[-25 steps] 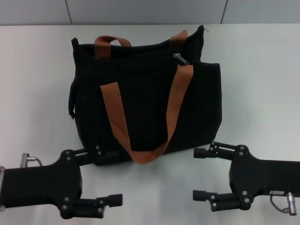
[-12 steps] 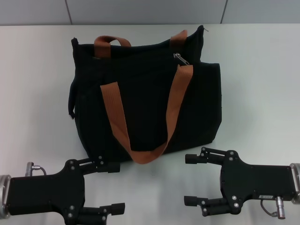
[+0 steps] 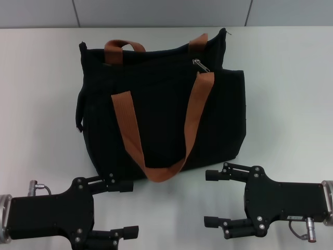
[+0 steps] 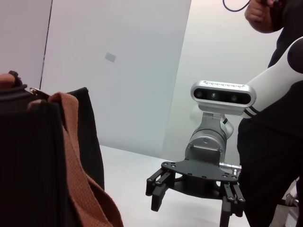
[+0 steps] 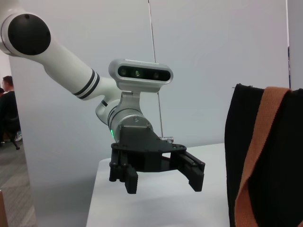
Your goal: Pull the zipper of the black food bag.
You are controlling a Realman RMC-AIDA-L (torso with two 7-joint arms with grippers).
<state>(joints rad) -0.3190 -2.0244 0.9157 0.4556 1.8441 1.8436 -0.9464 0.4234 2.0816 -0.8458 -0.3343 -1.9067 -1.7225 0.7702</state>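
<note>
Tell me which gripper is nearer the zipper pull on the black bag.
Right. The zipper sits at the bag's far top edge, toward the robot's right. The right gripper is open, on the near side almost in line below it; the left gripper, also open, is off toward the opposite near corner.

This looks like a robotics lab or test room. A plain white desk stands against bare pale wall panels, and a person in dark clothes stands close behind one white robot arm.
</note>
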